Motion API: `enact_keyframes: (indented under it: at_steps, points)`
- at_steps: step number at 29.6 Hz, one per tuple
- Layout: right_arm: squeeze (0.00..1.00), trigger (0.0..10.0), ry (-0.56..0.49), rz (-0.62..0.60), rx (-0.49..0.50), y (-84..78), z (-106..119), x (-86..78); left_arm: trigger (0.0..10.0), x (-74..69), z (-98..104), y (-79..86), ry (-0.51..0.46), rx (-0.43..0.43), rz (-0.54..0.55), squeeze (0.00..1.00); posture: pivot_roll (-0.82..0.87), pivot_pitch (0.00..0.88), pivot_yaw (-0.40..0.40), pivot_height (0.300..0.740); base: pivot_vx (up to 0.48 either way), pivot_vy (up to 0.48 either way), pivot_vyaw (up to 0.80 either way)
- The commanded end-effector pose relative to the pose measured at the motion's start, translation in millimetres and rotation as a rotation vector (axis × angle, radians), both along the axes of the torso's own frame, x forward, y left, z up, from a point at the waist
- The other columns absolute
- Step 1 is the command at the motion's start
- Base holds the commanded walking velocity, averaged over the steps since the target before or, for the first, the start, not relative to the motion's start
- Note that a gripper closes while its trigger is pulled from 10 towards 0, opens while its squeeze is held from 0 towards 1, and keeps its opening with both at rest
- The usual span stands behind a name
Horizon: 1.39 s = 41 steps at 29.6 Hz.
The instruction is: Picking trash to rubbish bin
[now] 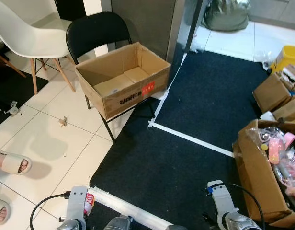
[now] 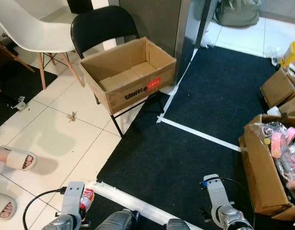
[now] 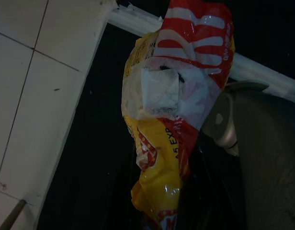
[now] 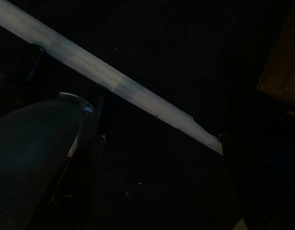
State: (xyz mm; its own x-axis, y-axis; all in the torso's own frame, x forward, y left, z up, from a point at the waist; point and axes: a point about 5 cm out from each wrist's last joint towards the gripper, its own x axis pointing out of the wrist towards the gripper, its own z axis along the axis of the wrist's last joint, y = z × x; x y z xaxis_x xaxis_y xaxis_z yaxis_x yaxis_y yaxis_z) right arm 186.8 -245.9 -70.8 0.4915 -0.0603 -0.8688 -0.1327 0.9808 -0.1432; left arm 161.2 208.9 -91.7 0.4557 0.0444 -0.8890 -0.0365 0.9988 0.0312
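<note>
Left wrist view shows you a red and yellow snack wrapper (image 3: 171,115) hanging at frame centre; you cannot tell how the left end effector (image 1: 76,211) grips it. An open cardboard box (image 1: 123,79) sits on a black chair (image 1: 97,31), upper left of frame. You cannot tell the right end effector (image 1: 224,206) state.

Glossy crinkled plastic wrapper (image 3: 171,120), matt cardboard box (image 1: 123,79), dark carpet (image 1: 186,143)
</note>
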Motion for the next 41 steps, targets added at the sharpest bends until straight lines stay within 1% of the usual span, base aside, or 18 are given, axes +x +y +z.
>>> enact_keyframes:
  at_steps: [1,17,21,24,27,29,31,32,33,34,35,36,37,39,41]
  points:
    - [0.00,10.0,0.026,-0.022,0.006,-1.3,-3.6,-7.9,10.0,-3.8,-1.9,-1.7,0.004,-0.014,0.020,0.00,0.04,0.119,-0.004,0.740,0.262,0.000,0.00]
    - [0.00,10.0,0.023,-0.024,0.010,-0.6,-3.7,-7.6,10.0,-3.1,-1.2,0.1,-0.015,0.000,0.048,0.00,0.04,0.119,-0.003,0.740,0.265,0.000,0.00]
    - [0.00,10.0,0.022,-0.024,0.010,-0.6,-3.7,-7.6,10.0,-0.8,0.5,1.2,-0.072,0.006,0.107,0.00,0.04,0.119,-0.003,0.740,0.268,0.000,0.00]
    - [0.00,10.0,0.022,-0.024,0.010,-0.6,-3.6,-7.6,10.0,0.4,1.5,1.8,-0.095,0.012,0.120,0.00,0.05,0.124,-0.004,0.740,0.268,0.000,0.00]
    - [0.00,10.0,0.020,-0.023,0.008,-0.8,-3.5,-7.5,10.0,5.7,5.7,2.8,-0.183,0.018,0.143,0.00,0.05,0.124,-0.004,0.740,0.273,0.000,0.00]
    - [0.00,10.0,0.020,-0.024,0.008,-0.8,-3.5,-7.4,10.0,7.0,6.8,3.0,-0.201,0.021,0.140,0.00,0.05,0.124,-0.004,0.740,0.274,0.000,0.00]
    - [0.00,10.0,0.019,-0.023,0.007,-0.7,-3.5,-7.2,10.0,20.0,15.4,15.1,-0.241,0.039,0.135,0.00,0.05,0.122,-0.003,0.740,0.274,0.000,0.00]
    - [0.00,10.0,0.019,-0.023,0.007,-0.7,-3.5,-7.2,10.0,20.0,15.4,15.1,-0.241,0.039,0.135,0.00,0.05,0.122,-0.003,0.740,0.274,0.000,0.00]
    - [0.00,10.0,0.019,-0.022,0.008,-0.5,-3.5,-7.2,10.0,40.5,30.7,35.8,-0.278,0.057,0.143,0.00,0.05,0.120,-0.001,0.740,0.270,0.000,0.00]
    - [0.00,10.0,0.019,-0.022,0.008,-0.3,-3.6,-7.3,10.0,54.3,43.0,50.6,-0.307,0.063,0.162,0.00,0.05,0.120,0.003,0.740,0.270,0.000,0.00]
    - [0.00,10.0,0.019,-0.023,0.008,-0.1,-3.7,-7.3,10.0,62.1,50.9,59.2,-0.325,0.066,0.175,0.00,0.05,0.120,0.003,0.740,0.270,0.000,0.00]
    - [0.00,10.0,0.019,-0.023,0.009,0.1,-3.8,-7.4,10.0,65.4,54.9,63.9,-0.333,0.068,0.182,0.00,0.04,0.120,0.005,0.740,0.274,0.000,0.00]
    - [0.00,10.0,0.019,-0.023,0.009,0.1,-3.8,-7.4,10.0,65.4,54.9,63.9,-0.333,0.068,0.182,0.00,0.04,0.120,0.005,0.740,0.274,0.000,0.00]
    - [0.00,10.0,0.018,-0.025,0.010,0.3,-4.0,-7.9,10.0,62.7,54.1,66.1,-0.334,0.073,0.184,0.00,0.04,0.122,0.008,0.740,0.274,0.000,0.00]
    - [0.00,10.0,0.019,-0.025,0.009,0.4,-4.4,-8.7,10.0,60.4,54.7,69.6,-0.356,0.078,0.200,0.00,0.03,0.125,0.005,0.740,0.274,0.000,0.00]
